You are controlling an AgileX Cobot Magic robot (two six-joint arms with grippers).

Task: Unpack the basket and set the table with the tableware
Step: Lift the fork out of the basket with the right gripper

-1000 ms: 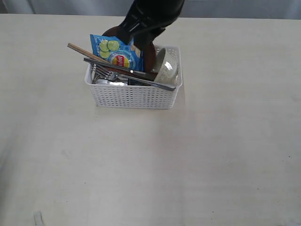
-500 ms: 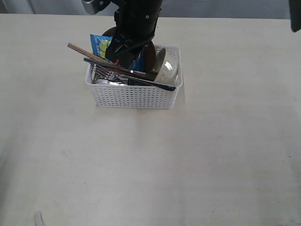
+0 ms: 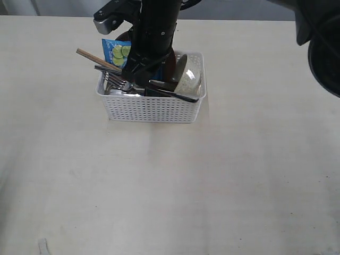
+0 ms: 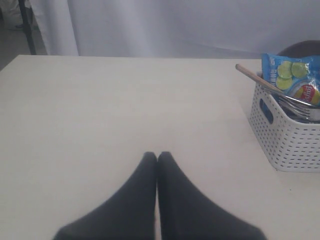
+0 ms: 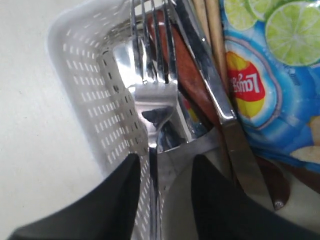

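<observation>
Lowered into the basket [image 3: 151, 109], right hand [image 5: 165, 165] straddles the fork [image 5: 156, 102].

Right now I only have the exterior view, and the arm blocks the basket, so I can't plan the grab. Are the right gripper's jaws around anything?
Observer: In the right wrist view the right gripper is open. Its jaws stand either side of the fork handle, not closed on it.
Operator: Could anything else get caught?
Observer: The knife lies close beside the gripper, outside the jaws.
Operator: And the left gripper?
Observer: The left gripper is shut over bare table, apart from the basket.
</observation>
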